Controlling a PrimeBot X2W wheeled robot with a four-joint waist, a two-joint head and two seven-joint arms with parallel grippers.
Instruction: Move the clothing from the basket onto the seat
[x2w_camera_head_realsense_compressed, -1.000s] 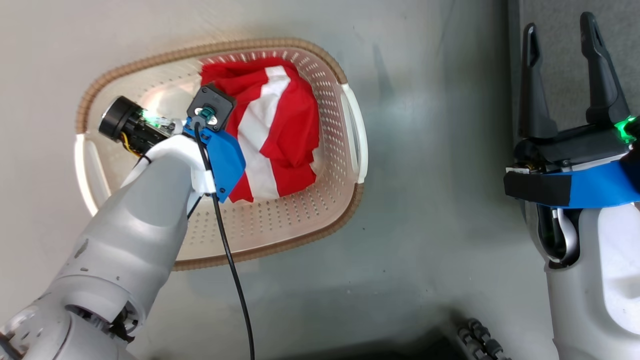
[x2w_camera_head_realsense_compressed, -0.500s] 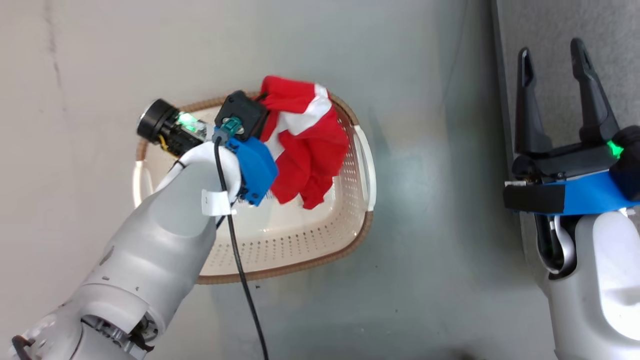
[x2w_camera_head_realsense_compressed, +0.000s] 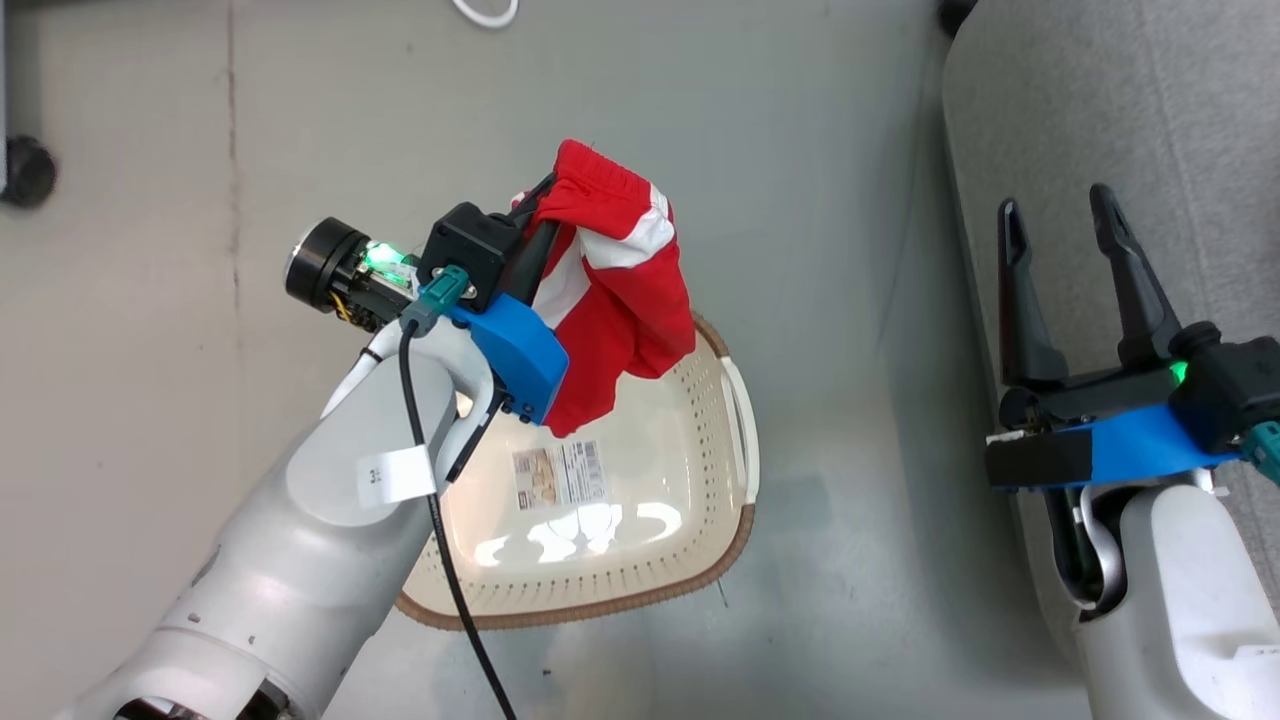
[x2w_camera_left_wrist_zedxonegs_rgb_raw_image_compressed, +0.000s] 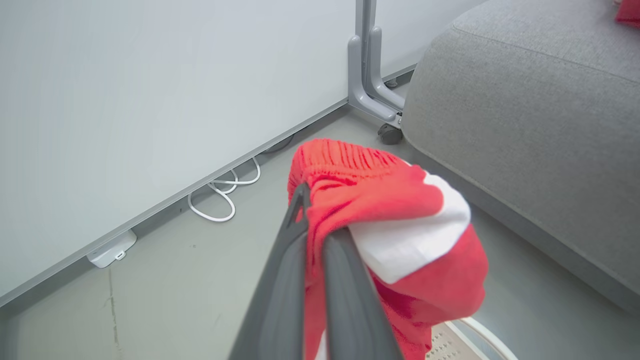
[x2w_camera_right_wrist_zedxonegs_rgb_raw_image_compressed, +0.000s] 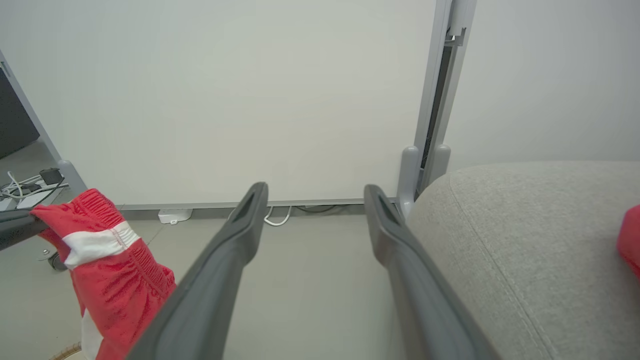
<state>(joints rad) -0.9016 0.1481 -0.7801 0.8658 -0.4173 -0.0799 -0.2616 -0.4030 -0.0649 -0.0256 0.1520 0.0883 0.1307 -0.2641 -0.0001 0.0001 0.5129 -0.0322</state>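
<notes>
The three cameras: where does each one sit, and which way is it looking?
Head view: on the robot's head, looking down at the floor and the basket; shows both grippers, left gripper shut on the striped garment, right gripper open.
Left wrist view: on the left wrist, looking along its closed fingers, past the garment, toward a wall and the seat.
Right wrist view: on the right wrist, looking between its open fingers toward the wall.
Shared: both wrist views show the garment and the seat.

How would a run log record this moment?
left gripper: shut on striped garment above basket | right gripper: open | red cloth on seat
</notes>
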